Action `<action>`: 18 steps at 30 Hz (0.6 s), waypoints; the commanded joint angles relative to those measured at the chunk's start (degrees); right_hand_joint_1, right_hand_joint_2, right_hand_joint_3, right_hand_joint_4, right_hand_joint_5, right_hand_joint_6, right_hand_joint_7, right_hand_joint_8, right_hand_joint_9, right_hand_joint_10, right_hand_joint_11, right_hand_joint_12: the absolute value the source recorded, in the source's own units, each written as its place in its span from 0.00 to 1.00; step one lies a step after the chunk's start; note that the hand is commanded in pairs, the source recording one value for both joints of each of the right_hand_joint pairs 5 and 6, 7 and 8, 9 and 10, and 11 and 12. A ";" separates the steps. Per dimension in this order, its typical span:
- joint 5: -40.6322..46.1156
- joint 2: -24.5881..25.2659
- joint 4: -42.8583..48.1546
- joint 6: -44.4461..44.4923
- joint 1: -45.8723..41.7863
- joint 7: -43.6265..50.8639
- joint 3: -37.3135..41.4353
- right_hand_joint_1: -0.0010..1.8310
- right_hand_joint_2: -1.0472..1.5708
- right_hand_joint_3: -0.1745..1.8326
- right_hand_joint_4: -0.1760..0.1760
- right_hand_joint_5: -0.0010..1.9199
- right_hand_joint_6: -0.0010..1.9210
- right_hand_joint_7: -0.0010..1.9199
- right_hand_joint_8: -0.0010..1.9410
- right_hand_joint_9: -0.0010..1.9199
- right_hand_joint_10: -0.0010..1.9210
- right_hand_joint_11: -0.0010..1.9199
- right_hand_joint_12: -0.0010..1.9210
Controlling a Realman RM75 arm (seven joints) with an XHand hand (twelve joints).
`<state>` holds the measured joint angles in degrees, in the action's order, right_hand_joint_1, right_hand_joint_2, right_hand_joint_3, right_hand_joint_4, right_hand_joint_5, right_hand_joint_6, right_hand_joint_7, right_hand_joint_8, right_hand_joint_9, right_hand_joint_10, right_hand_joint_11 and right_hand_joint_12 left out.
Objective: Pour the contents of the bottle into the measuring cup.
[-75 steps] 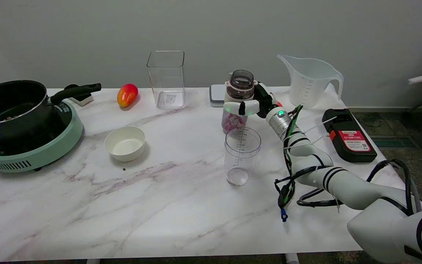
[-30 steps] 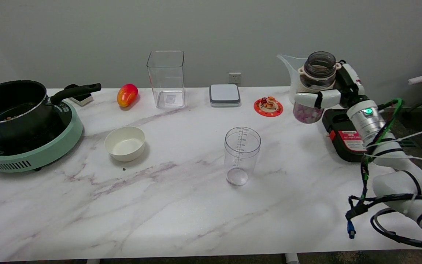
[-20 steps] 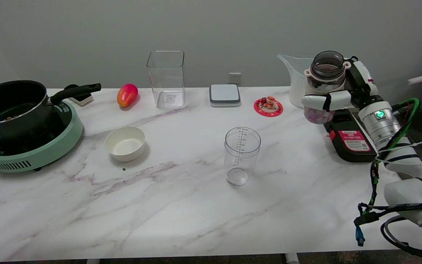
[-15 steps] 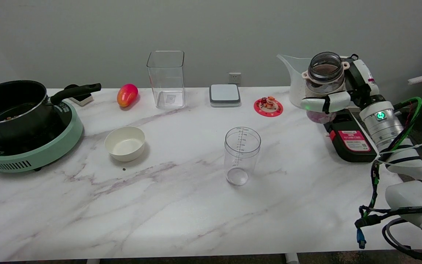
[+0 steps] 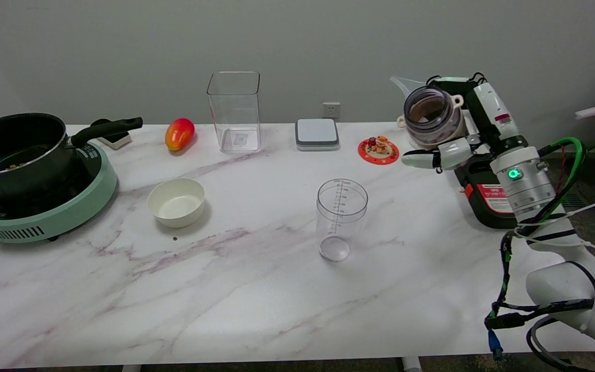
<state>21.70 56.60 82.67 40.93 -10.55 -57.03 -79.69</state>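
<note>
White marble tabletop (image 5: pixel 235 289) against plain grey wall, right hand (image 5: pixel 463 124) wrapped tight round clear open-mouthed bottle (image 5: pixel 429 114), tipped leftward up in the air, well right of clear plastic measuring cup (image 5: pixel 341 217) standing mid-table

Clear smooth plastic bottle (image 5: pixel 432 116) in my glossy white-and-black plastic hand (image 5: pixel 463 124). Measuring cup (image 5: pixel 341 217) to my hand's left: transparent glossy plastic. Beneath both, table (image 5: pixel 225 289): polished veined marble look. My wrist: brushed metal.
</note>
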 commanded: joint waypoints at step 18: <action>1.37 1.25 -4.79 16.19 4.28 28.67 -11.77 0.75 0.86 0.29 0.50 0.84 0.84 0.77 0.76 0.71 0.71 0.62 0.62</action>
<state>24.10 56.52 80.48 50.83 -7.99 -37.44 -87.07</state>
